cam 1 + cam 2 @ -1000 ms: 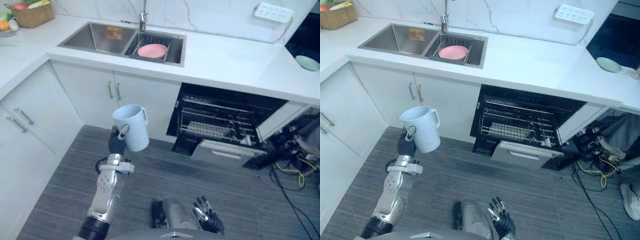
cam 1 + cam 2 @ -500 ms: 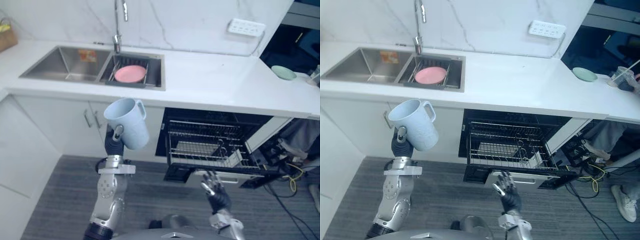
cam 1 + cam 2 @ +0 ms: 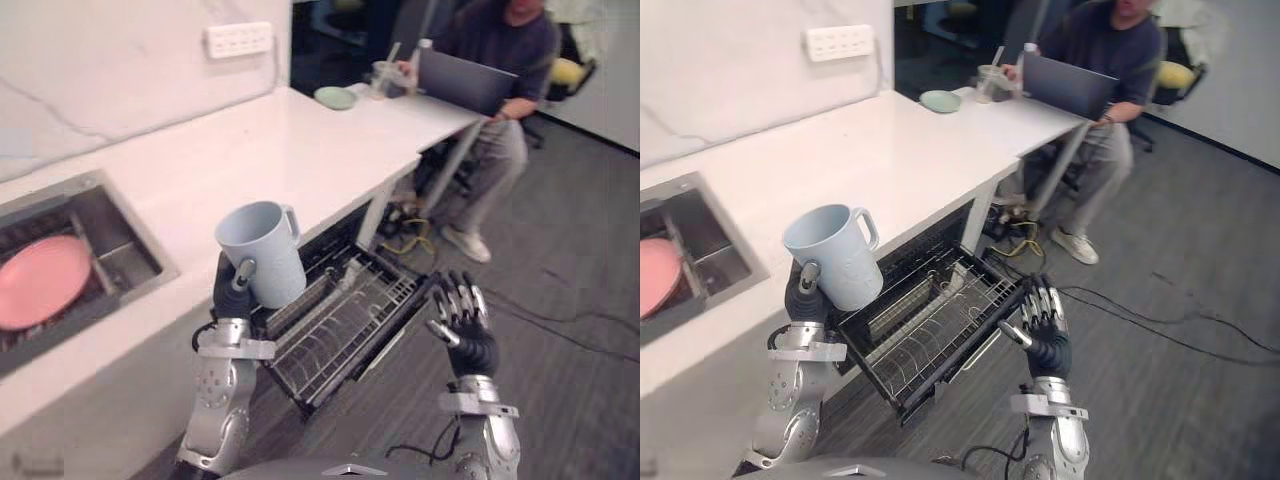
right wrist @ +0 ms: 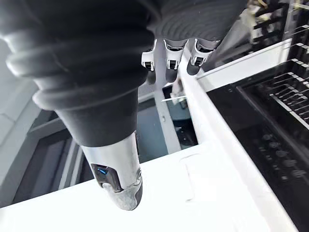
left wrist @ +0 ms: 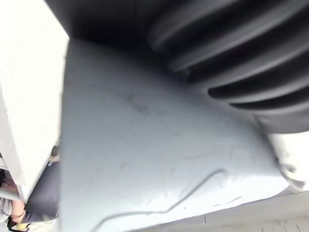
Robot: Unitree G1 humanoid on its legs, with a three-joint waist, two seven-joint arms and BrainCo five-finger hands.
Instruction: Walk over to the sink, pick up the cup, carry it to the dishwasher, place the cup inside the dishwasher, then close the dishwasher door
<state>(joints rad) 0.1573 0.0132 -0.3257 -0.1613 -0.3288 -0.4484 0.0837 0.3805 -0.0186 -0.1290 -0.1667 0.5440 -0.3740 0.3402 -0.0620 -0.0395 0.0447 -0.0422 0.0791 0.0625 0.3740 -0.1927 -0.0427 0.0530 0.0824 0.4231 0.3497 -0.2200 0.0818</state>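
Aloft, cup (image 3: 262, 252) in left robot hand (image 3: 230, 290)

White counter (image 3: 250, 150), long, under a marbled wall. White socket strip (image 3: 238, 39) on that wall. Pink plate (image 3: 40, 280), left end. Pale green dish (image 3: 335, 97), far end, near a glass (image 3: 383, 75) with a straw. Person (image 3: 497, 165), seated behind an open laptop (image 3: 465, 82). Yellow cables (image 3: 405, 228) on the grey floor (image 3: 580, 250).
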